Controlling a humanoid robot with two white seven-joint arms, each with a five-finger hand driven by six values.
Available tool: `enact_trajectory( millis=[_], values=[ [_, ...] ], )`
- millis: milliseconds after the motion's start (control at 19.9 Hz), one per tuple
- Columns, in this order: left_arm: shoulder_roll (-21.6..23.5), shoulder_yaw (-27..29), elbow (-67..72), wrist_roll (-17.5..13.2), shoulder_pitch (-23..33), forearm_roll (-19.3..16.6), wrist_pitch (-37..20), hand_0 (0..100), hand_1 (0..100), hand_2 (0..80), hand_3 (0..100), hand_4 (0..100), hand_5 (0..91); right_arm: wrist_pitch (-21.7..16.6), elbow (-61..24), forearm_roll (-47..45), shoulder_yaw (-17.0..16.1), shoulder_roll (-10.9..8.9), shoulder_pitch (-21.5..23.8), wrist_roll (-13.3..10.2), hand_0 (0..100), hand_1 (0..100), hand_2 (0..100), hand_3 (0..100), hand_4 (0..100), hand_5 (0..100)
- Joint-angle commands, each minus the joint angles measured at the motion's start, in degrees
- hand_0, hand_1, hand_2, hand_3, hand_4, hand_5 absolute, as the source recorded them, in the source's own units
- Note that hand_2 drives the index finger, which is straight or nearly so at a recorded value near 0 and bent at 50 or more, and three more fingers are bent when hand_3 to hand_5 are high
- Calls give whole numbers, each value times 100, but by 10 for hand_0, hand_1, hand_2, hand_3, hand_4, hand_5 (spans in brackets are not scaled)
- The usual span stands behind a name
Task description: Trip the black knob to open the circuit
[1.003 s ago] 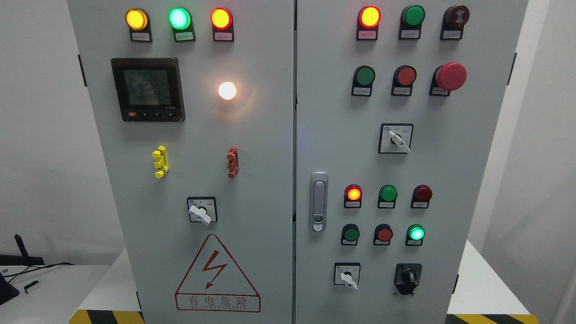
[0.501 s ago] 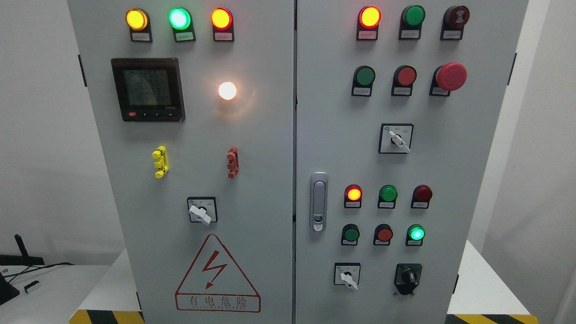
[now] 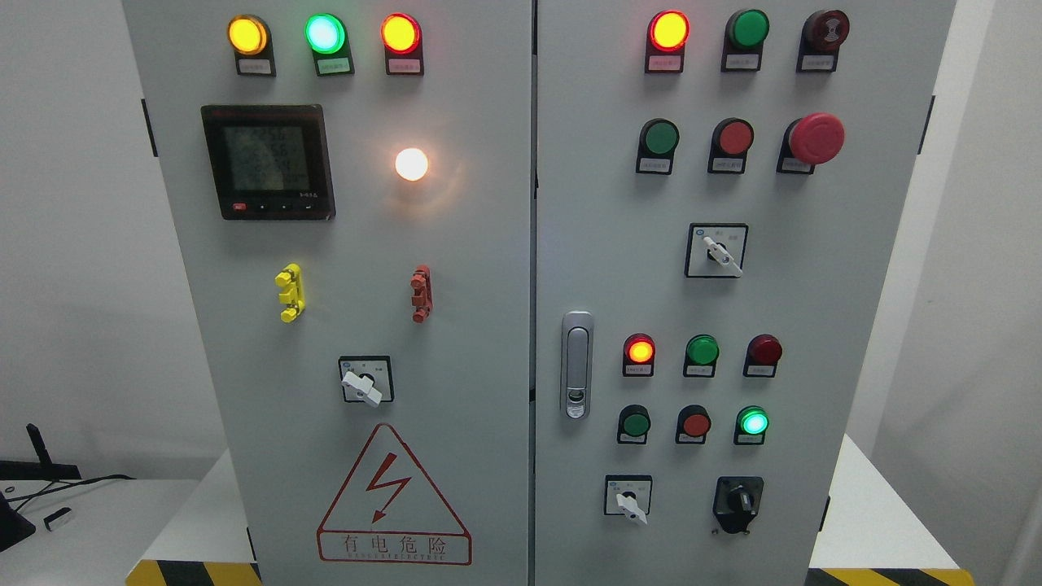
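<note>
A black rotary knob (image 3: 737, 501) sits on a black square base at the lower right of the grey electrical cabinet's right door (image 3: 814, 325). Its pointer stands roughly upright. Just above it a green lamp (image 3: 754, 422) is lit, and a red lamp (image 3: 639, 351) is lit further up left. Neither of my hands nor arms shows in the head view.
White selector switches sit left of the knob (image 3: 628, 498), mid right door (image 3: 717, 251) and on the left door (image 3: 364, 381). A red mushroom stop button (image 3: 816, 138), a door handle (image 3: 576, 365), a meter (image 3: 267, 161) and a warning triangle (image 3: 393, 498) are on the panel.
</note>
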Motion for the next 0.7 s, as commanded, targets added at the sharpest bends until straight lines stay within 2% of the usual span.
enact_trajectory(
  millis=[0, 251, 401, 652],
  values=[
    [4, 0, 0, 2, 0, 27, 2, 120, 389, 0, 0, 0, 0, 4, -100, -68, -73, -85, 26, 12, 29, 0, 0, 39, 0, 0],
    [-4, 0, 0, 2, 0, 27, 2, 120, 389, 0, 0, 0, 0, 66, -91, -68, -116, -94, 8, 21, 28, 0, 0, 52, 0, 0],
    [5, 0, 0, 2, 0, 27, 2, 120, 389, 0, 0, 0, 0, 66, -100, -68, -152, -102, 8, 179, 28, 0, 0, 64, 0, 0],
    [5, 0, 0, 2, 0, 27, 2, 120, 389, 0, 0, 0, 0, 75, -100, -68, -160, -85, -44, 179, 31, 0, 0, 72, 0, 0]
  ],
)
